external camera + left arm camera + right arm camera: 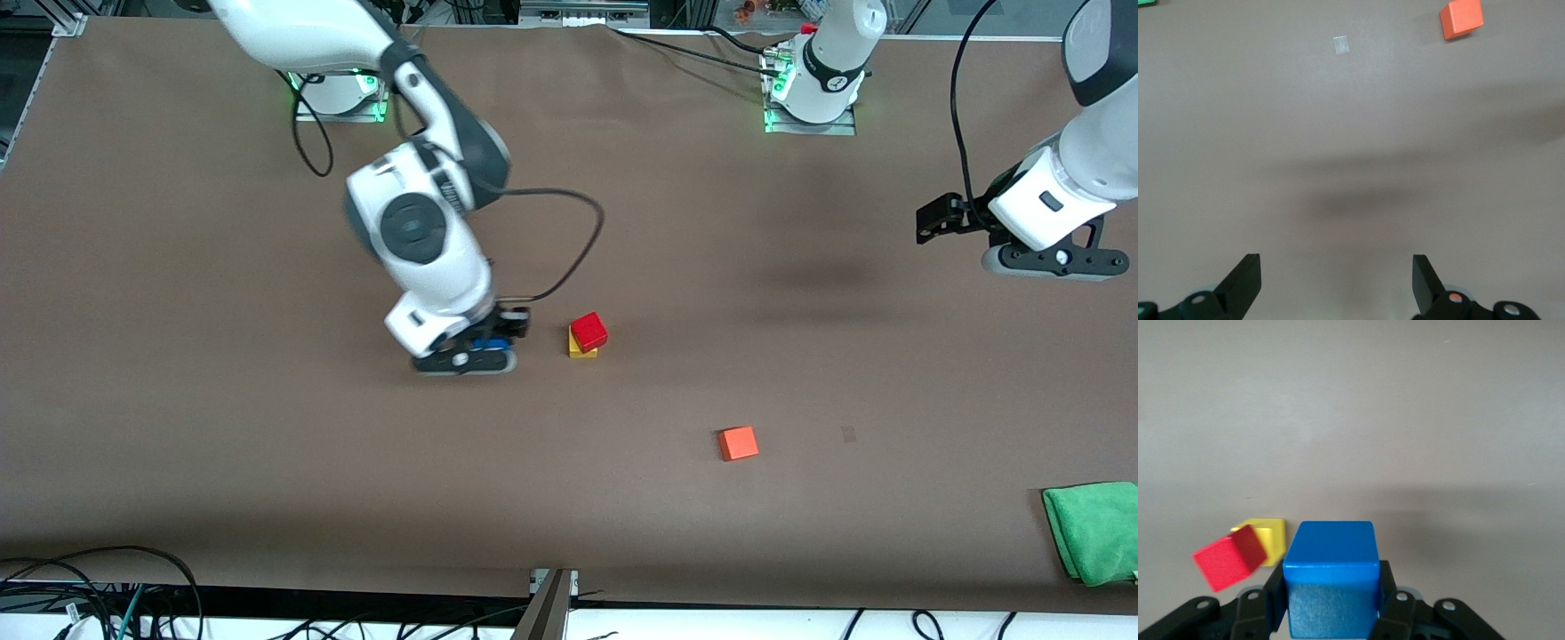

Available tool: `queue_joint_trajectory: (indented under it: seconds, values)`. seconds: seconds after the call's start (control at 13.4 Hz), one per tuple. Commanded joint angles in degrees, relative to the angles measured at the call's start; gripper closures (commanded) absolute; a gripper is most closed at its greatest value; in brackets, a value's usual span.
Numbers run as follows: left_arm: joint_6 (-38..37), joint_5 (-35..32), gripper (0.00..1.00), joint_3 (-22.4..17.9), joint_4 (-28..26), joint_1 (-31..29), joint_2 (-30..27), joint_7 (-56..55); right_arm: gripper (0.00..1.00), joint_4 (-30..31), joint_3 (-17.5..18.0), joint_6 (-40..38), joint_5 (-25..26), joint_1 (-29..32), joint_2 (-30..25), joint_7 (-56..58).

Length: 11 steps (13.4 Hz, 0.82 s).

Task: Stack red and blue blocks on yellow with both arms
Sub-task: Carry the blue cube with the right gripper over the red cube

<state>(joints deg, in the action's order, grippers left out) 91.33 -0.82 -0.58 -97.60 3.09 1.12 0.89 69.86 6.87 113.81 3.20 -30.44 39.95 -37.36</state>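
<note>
The red block (pixel 589 332) sits skewed on the yellow block (pixel 581 348) near the table's middle; both also show in the right wrist view, red (pixel 1229 557) on yellow (pixel 1269 535). My right gripper (pixel 491 343) is shut on the blue block (pixel 1331 583), held high beside the stack toward the right arm's end; a blue sliver (pixel 490 342) shows under the hand in the front view. My left gripper (pixel 1337 283) is open and empty, raised over bare table at the left arm's end (pixel 944 219).
An orange cube (pixel 738 443) lies nearer the front camera than the stack, toward the left arm's end; it shows in the left wrist view (pixel 1461 18). A green cloth (pixel 1093 530) lies at the front corner at the left arm's end.
</note>
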Motion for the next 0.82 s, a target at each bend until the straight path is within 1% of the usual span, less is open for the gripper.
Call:
queue_joint_trajectory:
  seconds: [0.0,0.22,0.52,0.67,0.74]
  values:
    - [-5.0,1.0,0.00,-0.4,5.8,-0.2,0.9,-0.4,0.86,-6.8,-1.0,0.1,1.5,-3.8,4.8,-6.0]
    - [-8.4,0.9,0.00,-0.4,8.6,0.1,1.2,-0.5,0.88,-7.7,-1.2,2.8,1.5,-5.7,6.1,-8.2]
    - [-4.9,1.3,0.00,-0.3,8.5,0.1,1.6,-0.7,0.88,-7.8,-1.2,4.2,1.5,-7.8,7.3,-8.2]
    - [-6.3,3.7,0.00,-0.3,9.5,-0.5,1.3,-0.6,0.88,-7.9,-1.2,4.7,1.5,-8.3,8.0,-8.2]
    - [-7.5,4.0,0.00,-0.4,12.1,-0.8,1.7,-0.5,0.88,-7.9,-1.2,5.0,1.6,-8.3,8.1,-8.3]
